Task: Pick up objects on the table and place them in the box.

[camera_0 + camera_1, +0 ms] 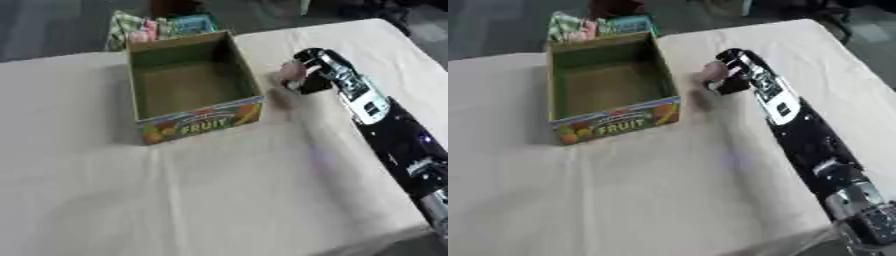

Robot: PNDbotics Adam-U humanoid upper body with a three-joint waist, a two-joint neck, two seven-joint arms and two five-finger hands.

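An open cardboard box (194,122) with "FRUIT" printed on its front stands on the table's far middle; its inside looks bare. Just right of the box, my right hand (308,70) reaches in from the lower right. Its fingers are curled round a small pinkish object (290,72), which sits a little above the cloth beside the box's right wall. The object's exact shape is blurred. My left hand shows in neither view.
A cream cloth (219,190) covers the table. Behind the box, past the table's far edge, lie colourful packets (162,26). My black right forearm (394,135) crosses the table's right side. The table's right edge runs close by the arm.
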